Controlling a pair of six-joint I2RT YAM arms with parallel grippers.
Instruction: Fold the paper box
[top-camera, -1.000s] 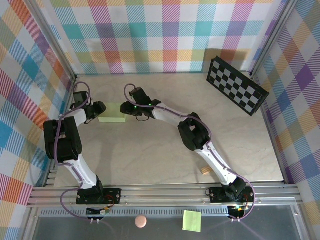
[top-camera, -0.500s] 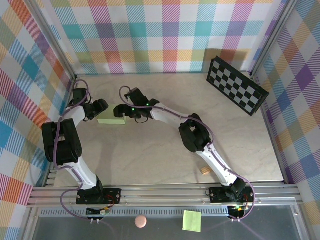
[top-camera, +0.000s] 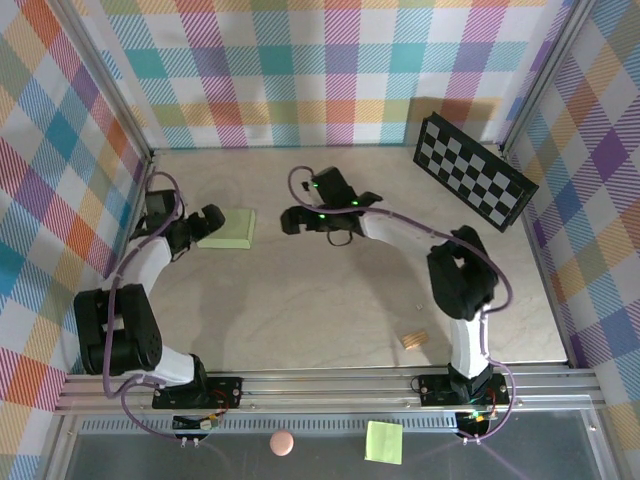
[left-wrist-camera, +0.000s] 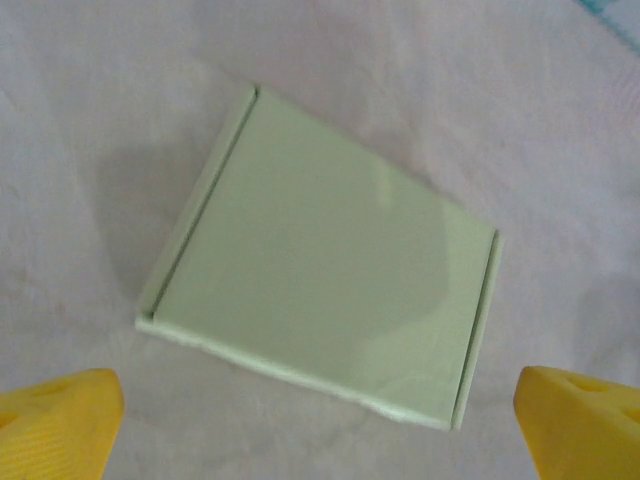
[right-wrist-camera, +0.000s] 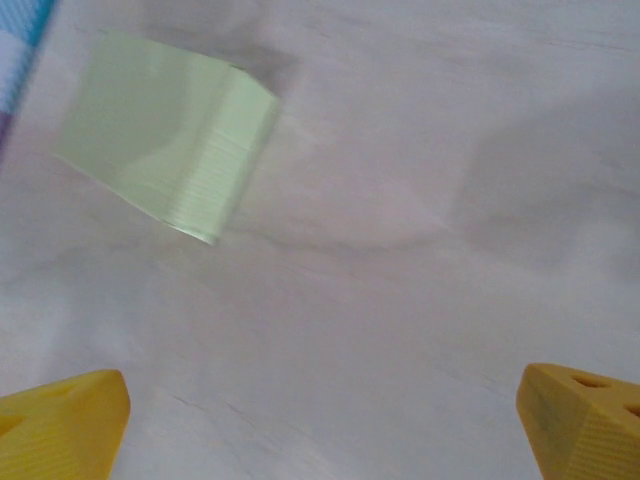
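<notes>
Toward the table's (top-camera: 330, 300) far-left side, the paper box (top-camera: 227, 228) is lying flat, folded into a closed rectangle. The left gripper (top-camera: 206, 220) is hovering just beside its left edge, jaws spread wide and gripping nothing. The right gripper (top-camera: 289, 220) is hanging apart to its right, likewise spread wide.

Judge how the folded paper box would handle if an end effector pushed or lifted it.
The paper box looks like thin card folded flat, so probably light and apt to slide on the smooth table when pushed. Lying low with thin edges, it likely resists tipping but is hard to pinch.
</notes>
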